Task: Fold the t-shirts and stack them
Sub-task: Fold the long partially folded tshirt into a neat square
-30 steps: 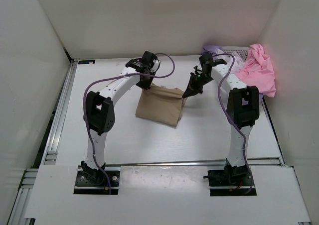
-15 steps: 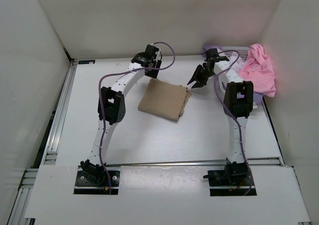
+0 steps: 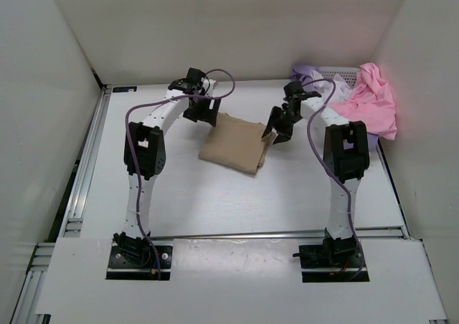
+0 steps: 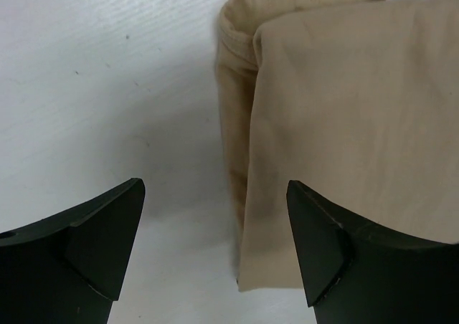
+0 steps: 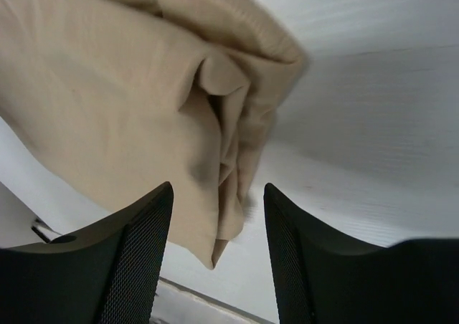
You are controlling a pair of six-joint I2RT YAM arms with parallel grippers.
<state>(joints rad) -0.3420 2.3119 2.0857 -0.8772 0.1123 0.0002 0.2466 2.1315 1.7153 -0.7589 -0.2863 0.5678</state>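
From above we see a pink shirt (image 3: 373, 98) heaped on the basket (image 3: 343, 72); our wrist views show the left gripper (image 4: 215, 188) and right gripper (image 5: 217, 191) spread open, empty, over the tan shirt (image 4: 344, 109).

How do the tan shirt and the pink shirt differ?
The tan shirt lies folded flat on the table; the pink shirt is crumpled. The tan shirt sits mid-table; the pink shirt is heaped on the basket at the far right. Both are plain cloth.

Lab: white-walled cell (image 3: 229, 30), aluminium rails (image 3: 83, 168)
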